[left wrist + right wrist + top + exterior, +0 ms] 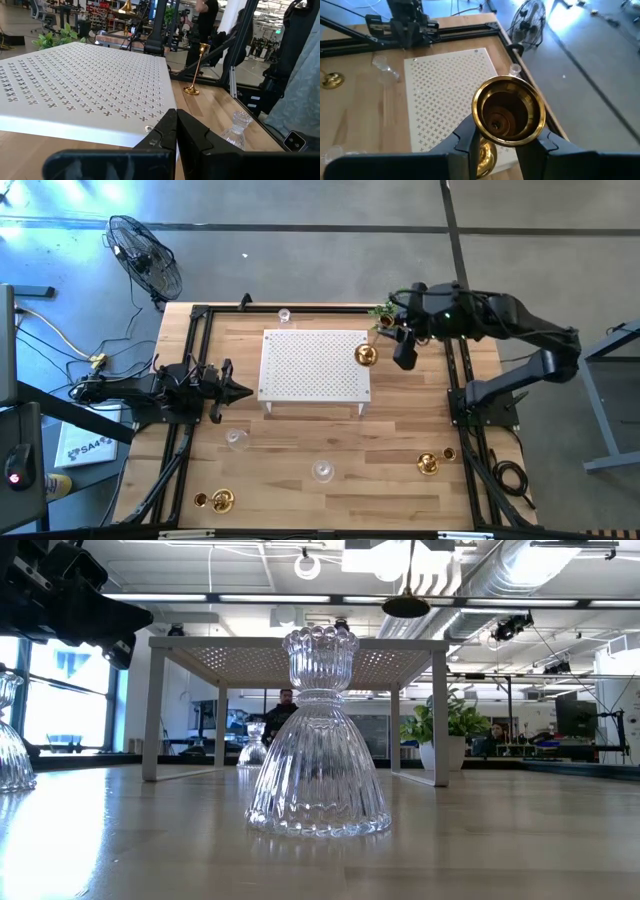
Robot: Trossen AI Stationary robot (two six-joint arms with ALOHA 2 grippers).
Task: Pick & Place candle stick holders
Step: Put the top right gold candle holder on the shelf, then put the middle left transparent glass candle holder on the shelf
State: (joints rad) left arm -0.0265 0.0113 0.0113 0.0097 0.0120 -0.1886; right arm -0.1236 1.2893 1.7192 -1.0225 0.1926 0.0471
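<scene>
My right gripper is part open around a gold candle stick holder, held in the air over the right edge of the white perforated platform. My left gripper rests shut at the table's left, touching nothing. Three clear glass holders stand on their round bases: one at the far edge, one left of centre, one near the front. Two more gold holders stand at the front left and front right. My right gripper holds the gold holder between its two fingers, just under the cup; the cup hides the exact place of contact. The fingers come from the table's right, slanting down. The holder is lifted clear, and its round base hangs above the platform.
A small green plant stands at the far right behind the platform. Black frame rails run along both sides of the table. A floor fan stands beyond the far left corner. People show in the room behind.
</scene>
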